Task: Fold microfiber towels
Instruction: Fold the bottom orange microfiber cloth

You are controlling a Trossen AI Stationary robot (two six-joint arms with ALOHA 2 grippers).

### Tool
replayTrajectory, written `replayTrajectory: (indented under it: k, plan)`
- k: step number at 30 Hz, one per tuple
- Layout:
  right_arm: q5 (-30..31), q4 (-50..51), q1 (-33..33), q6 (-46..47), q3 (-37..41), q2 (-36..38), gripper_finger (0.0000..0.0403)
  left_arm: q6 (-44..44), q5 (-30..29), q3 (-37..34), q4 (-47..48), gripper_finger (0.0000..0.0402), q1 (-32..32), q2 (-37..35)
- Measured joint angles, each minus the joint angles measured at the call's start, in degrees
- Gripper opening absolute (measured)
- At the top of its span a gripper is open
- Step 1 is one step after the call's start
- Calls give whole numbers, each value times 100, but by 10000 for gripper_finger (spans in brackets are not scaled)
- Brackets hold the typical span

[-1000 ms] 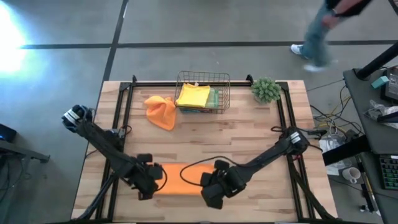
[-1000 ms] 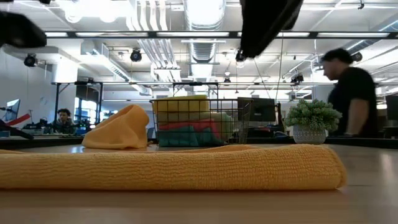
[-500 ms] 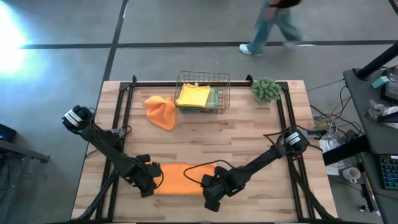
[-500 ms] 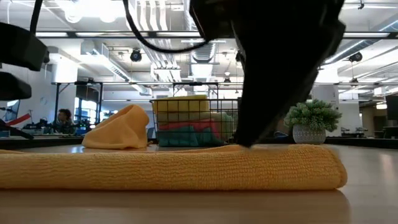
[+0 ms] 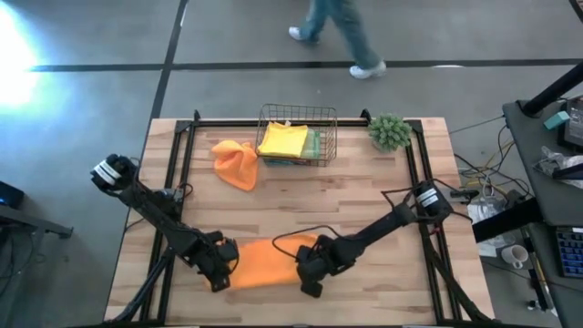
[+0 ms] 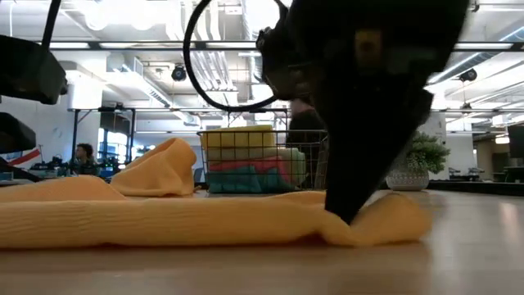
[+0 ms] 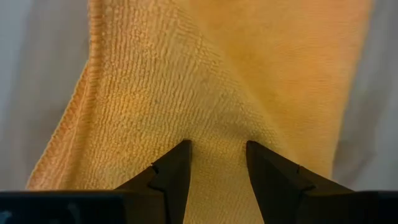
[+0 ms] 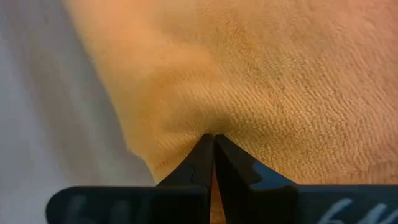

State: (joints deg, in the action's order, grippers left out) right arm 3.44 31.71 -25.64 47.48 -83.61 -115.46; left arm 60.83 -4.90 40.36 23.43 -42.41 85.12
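Both arms low at bottom centre of high view, working one orange towel (image 5: 266, 264) lying as a folded strip near table's (image 5: 364, 200) front edge. Right gripper (image 8: 214, 149): jaws pinched together on the towel's right end, cloth bunched at the tips; low view shows that end lifted into a small hump. Left gripper (image 7: 217, 163): jaws a narrow gap apart, resting on the left end, cloth between them but not clamped as far as I can tell.

Progress, my read: early. This towel looks half-folded, next fold just starting. Second orange towel (image 5: 236, 161) sits crumpled upper-left of centre, beside wire basket (image 5: 296, 114), unfolded. Yellow towel (image 5: 283, 139) on top in basket, teal and pink layers under it in low view; olive not clear. Most of the job left.
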Motion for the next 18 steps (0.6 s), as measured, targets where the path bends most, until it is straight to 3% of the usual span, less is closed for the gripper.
replayTrajectory:
  k: [10,18]
  plan:
    - [103,1555,918,-1567,-19,219,8,650,145,71,-336,141,82,467]
    - [147,1493,1876,-2313,-11,298,8,635,148,61,-1320,141,159,696]
